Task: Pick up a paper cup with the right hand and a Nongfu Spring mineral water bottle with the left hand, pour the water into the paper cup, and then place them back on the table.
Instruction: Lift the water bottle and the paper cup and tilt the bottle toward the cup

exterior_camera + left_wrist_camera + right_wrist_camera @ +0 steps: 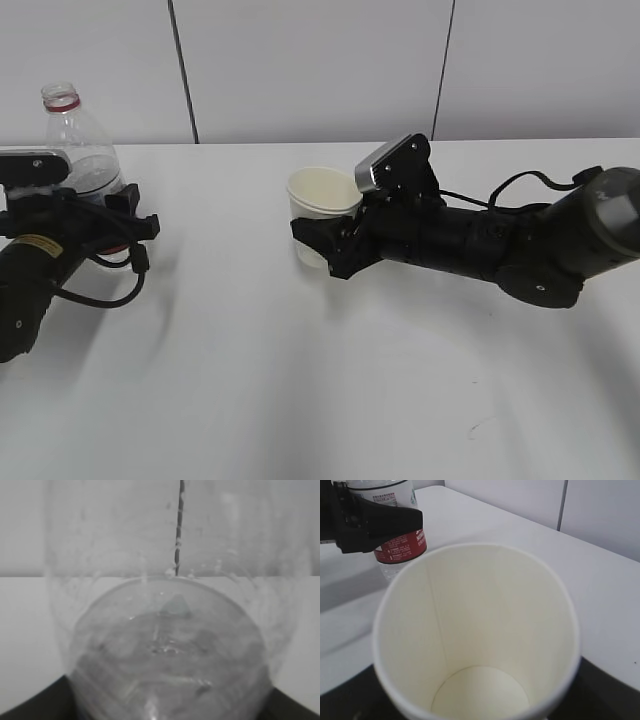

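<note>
We saw the right hand (335, 243) lying low across the table (300, 400), reaching in from the right edge of the exterior view, its jaws closed around the paper cup (322, 205). The cup stood upright near the middle of the tabletop, its rolled rim clear of the grey plate near the wrist just beside it. In the right wrist view the cup (480, 645) filled most of the picture and we could see its cream bottom, dry as far as we could tell.

At the far left edge, the left hand (118, 222) clasped the Nongfu Spring mineral water bottle (82, 150) low on its body, around the label. The bottle stood upright and capless, its red neck ring against the lower part of the wall panels behind. Through the left wrist view we looked straight into the clear bottle wall (170, 630); the water was hard to make out there.

A wide stretch of bare white tabletop lay between bottle and cup, and more in front of both arms toward the near edge.
</note>
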Available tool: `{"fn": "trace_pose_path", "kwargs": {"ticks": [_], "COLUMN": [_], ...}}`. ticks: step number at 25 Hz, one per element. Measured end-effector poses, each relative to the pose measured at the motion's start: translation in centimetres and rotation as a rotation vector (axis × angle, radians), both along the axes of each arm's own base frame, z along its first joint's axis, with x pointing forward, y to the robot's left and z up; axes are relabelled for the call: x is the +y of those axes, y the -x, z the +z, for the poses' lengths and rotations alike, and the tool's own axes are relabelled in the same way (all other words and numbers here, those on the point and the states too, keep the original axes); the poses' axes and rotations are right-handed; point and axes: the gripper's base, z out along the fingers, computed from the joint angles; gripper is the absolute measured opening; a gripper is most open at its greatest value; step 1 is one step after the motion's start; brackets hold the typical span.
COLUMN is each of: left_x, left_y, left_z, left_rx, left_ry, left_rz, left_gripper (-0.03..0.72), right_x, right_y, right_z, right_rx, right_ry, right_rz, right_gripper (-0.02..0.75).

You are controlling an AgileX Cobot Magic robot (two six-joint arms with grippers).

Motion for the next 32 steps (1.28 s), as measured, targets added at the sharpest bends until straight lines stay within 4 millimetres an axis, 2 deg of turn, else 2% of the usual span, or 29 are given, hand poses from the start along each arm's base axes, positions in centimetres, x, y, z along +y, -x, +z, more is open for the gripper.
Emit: {"fn": "trace_pose_path", "kwargs": {"ticks": [11,16,25,32], "left_x": [-0.8,-0.8,-3.1,-4.1], "left_y": [0.1,-1.3,-3.9,-5.4], "left_z": [0.7,2.5,5.1,7.2], "left_rx": [0.0,-0.079,-0.178,-0.271], "left_ry": [-0.05,-0.077,-0.198,-0.26], "left_rz": [-0.144,-0.206,-0.42,-0.495], "left_gripper": [0.419,0.419,0.419,0.419], "right_x": [0.1,0.2,0.3,0.5], "right_y": [0.1,0.2,0.5,0.6], "right_z": [0.0,-0.1,-0.2,-0.1], "right_rx": [0.007,0.017,0.051,0.065], "right_ry": [0.0,0.001,-0.009,-0.017], "right_rz": [0.01,0.027,0.05,0.082], "right_gripper": [0.491,0.491,0.491,0.491]}}
